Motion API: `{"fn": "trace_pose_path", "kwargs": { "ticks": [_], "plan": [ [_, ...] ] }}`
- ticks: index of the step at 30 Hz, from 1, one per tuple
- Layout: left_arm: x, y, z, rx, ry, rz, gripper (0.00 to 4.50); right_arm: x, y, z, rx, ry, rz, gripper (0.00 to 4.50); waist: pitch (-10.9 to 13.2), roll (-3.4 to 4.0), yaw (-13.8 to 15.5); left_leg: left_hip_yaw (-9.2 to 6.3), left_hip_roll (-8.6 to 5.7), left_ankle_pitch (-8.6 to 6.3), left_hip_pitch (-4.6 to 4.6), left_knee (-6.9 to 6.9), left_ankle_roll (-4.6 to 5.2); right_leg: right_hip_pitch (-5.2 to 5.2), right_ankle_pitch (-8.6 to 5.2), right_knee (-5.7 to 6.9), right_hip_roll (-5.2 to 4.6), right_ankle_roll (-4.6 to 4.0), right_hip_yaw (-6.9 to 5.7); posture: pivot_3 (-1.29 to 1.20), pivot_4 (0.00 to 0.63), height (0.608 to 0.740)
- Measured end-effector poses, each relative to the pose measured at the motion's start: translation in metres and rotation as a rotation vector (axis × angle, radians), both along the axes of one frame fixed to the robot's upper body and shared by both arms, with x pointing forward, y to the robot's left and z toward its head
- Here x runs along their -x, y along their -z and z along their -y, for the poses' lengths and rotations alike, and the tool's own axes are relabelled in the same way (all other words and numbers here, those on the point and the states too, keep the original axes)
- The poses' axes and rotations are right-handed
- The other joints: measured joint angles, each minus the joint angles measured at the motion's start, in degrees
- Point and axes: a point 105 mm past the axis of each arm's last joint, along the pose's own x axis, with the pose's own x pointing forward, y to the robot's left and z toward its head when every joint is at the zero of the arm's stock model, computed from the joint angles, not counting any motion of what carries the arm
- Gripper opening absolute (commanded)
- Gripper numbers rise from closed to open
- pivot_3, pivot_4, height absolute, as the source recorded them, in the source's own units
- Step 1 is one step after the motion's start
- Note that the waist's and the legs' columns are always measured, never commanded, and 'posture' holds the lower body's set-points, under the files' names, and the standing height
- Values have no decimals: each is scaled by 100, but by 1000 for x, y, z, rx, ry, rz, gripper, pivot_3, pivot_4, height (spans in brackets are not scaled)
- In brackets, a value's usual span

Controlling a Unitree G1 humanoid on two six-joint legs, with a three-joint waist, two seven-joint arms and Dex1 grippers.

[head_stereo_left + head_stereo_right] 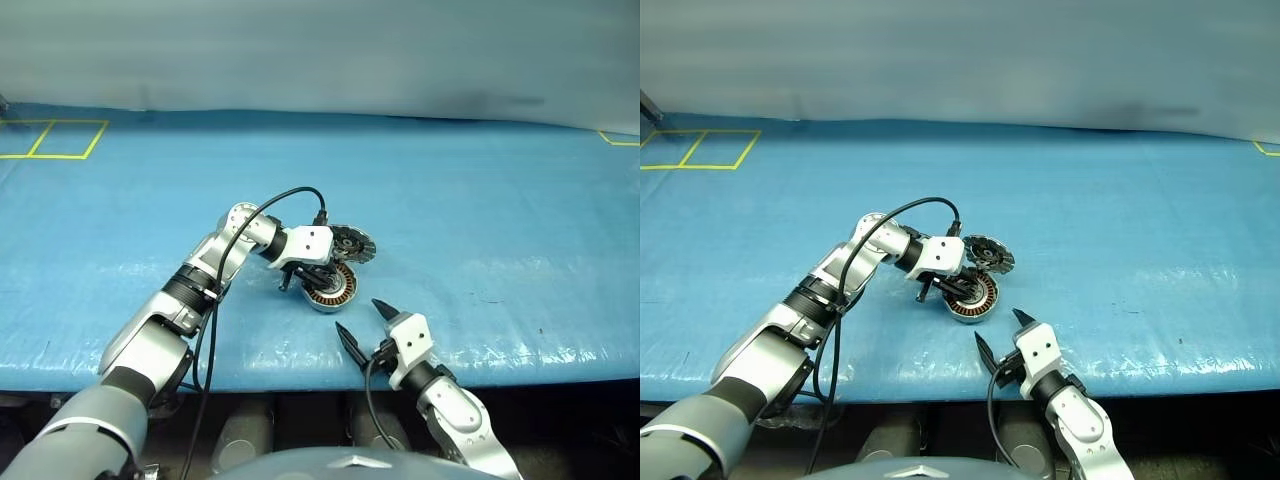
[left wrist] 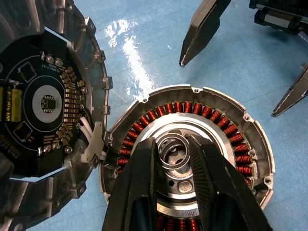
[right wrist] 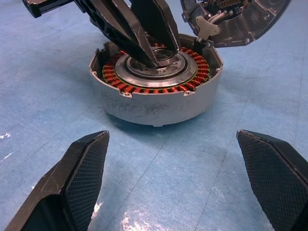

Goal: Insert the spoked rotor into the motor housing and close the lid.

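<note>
**Friend:** What are your fingers doing?

**Me:** Fingers [image 2: 139, 192] on my left gripper [image 2: 172, 142] pinch a little ring [image 2: 173, 138] from both sides. The ring sits in the very middle of the motor housing [image 3: 154, 108], right under those fingertips. Around it is a flat silver round part. I cannot tell if that part is the spoked rotor. My right gripper [image 1: 359, 315] is spread wide and holds nothing. The housing is just in front of its fingertips, not touching them.

**Friend:** Where is the lid?

**Me:** It stands tipped up, right beside my left fingers. The lid [image 2: 48, 101] is joined to the housing's edge, with its dark inside face showing.

**Friend:** What could go wrong?

**Me:** I think the lid could drop onto my left fingers if I bump it. If I push or pull crooked, the middle part could jam or scrape the copper wires. Nothing holds the housing down, so it could slide on the blue cover [image 1: 500, 220]. My right fingers could knock it too if they come closer.

**Friend:** Count everything!

**Me:** One housing. One lid. One little ring. Two grippers, with two fingers each, so four fingers.
</note>
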Motion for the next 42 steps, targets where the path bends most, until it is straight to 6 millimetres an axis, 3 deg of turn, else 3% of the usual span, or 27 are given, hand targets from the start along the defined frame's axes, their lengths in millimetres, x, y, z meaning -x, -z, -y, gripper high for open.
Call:
{"fn": "trace_pose_path", "kwargs": {
  "ticks": [11,20,23,26,34,38,42],
  "plan": [
    [1,1,-2,-13,9,-2,698,1,5,3,15,14,-17,4500,0,0,0,0,0,0,1,0,0,1,0,0,0,0,0,0,150,740],
    [2,-4,-1,12,1,-36,3565,0,6,2,-10,24,-37,4500,0,0,-1,-2,1,0,-3,0,0,-2,0,-2,0,0,-1,0,150,740],
    [9,-16,3,36,46,-31,3565,0,6,2,-13,25,-36,4500,0,0,-4,-1,1,0,-4,-1,0,-3,0,-2,-1,0,0,0,150,740],
    [13,-27,1,52,59,-15,2909,0,6,2,-13,26,-37,4500,0,0,-12,-1,4,0,-1,-2,0,-3,-1,-1,1,-1,0,0,150,740],
    [31,-39,-4,111,62,-37,190,-4,4,3,-16,29,-36,4500,-1,1,1,-2,4,0,-2,-2,0,-2,-1,-2,-1,-3,0,0,150,740],
    [33,-42,-11,145,-4,-27,21,-8,-6,18,6,69,-17,4500,-1,2,-3,-3,5,0,-1,-2,0,-2,-2,-1,-1,-3,0,0,150,740],
    [37,-39,-22,210,-138,-19,0,-7,-18,33,50,69,-33,3541,-2,8,-8,-2,6,0,-2,-4,0,-5,-2,-2,-2,-4,2,0,150,740]
  ]
}}
